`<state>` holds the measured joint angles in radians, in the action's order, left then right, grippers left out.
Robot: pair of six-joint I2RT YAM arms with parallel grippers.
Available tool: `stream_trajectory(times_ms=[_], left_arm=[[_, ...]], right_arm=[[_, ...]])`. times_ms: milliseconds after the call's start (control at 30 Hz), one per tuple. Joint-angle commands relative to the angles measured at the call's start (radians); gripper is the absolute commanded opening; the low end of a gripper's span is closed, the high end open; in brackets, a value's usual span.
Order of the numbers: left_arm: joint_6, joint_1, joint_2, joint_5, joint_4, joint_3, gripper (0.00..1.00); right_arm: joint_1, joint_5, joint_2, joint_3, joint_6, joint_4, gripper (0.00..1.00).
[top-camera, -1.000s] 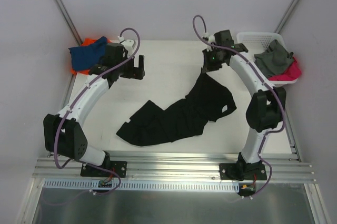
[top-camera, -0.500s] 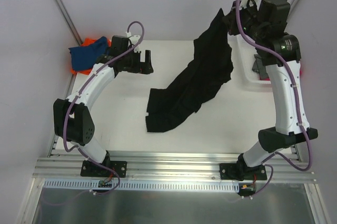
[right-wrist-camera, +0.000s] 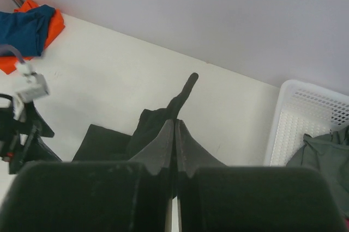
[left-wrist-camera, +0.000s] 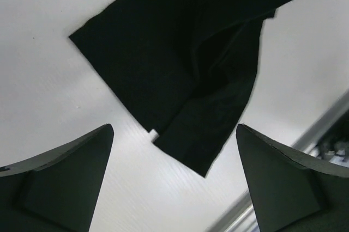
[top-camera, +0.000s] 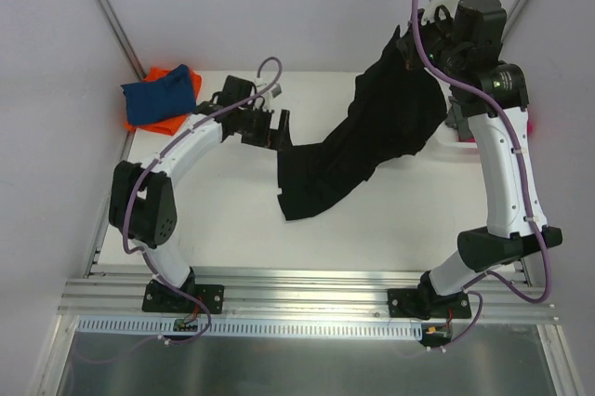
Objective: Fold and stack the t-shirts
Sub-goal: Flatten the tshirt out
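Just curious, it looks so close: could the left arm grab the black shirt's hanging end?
Probably yes: the left gripper is open right beside the black t-shirt's lower end, and nothing lies between them.

Three tees: one black t-shirt [top-camera: 353, 154], one blue t-shirt [top-camera: 160, 99], one orange t-shirt [top-camera: 149, 125]. One basket [right-wrist-camera: 297, 128]. Two grasping parts: left end effector [top-camera: 279, 126], right end effector [right-wrist-camera: 174, 128].

We see a white worktop [top-camera: 214, 210], with a ribbed aluminium rail [top-camera: 307, 301] along its near edge. At its far right corner stands a white slotted plastic basket [right-wrist-camera: 300, 123]. A grey-green cloth [right-wrist-camera: 322, 158] lies bunched inside the basket. A plain pale wall [top-camera: 279, 6] closes the rear.
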<state>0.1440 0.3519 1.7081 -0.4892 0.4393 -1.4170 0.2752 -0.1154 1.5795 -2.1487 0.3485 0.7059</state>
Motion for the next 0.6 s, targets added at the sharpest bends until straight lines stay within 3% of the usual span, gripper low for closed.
stream_trajectory(times_ms=[0, 100, 167, 333, 567], left_arm=[[-0.124, 0.091, 0.082, 0.167, 0.070, 0.038, 0.96], [-0.283, 0.139, 0.091, 0.431, 0.059, 0.087, 0.93], [-0.304, 0.130, 0.090, 0.484, 0.047, 0.118, 0.92], [-0.255, 0.122, 0.058, 0.447, 0.052, 0.153, 0.85], [-0.187, 0.113, 0.133, 0.309, 0.093, 0.069, 0.80]], right_arm=[[-0.008, 0.010, -0.024, -0.025, -0.017, -0.049, 0.01], [-0.021, 0.010, -0.015, -0.027, -0.029, -0.048, 0.01], [-0.025, 0.010, -0.012, -0.030, -0.040, -0.052, 0.01], [-0.036, 0.002, -0.013, -0.028, -0.052, -0.054, 0.01], [-0.045, -0.012, -0.003, -0.027, -0.066, -0.052, 0.01]])
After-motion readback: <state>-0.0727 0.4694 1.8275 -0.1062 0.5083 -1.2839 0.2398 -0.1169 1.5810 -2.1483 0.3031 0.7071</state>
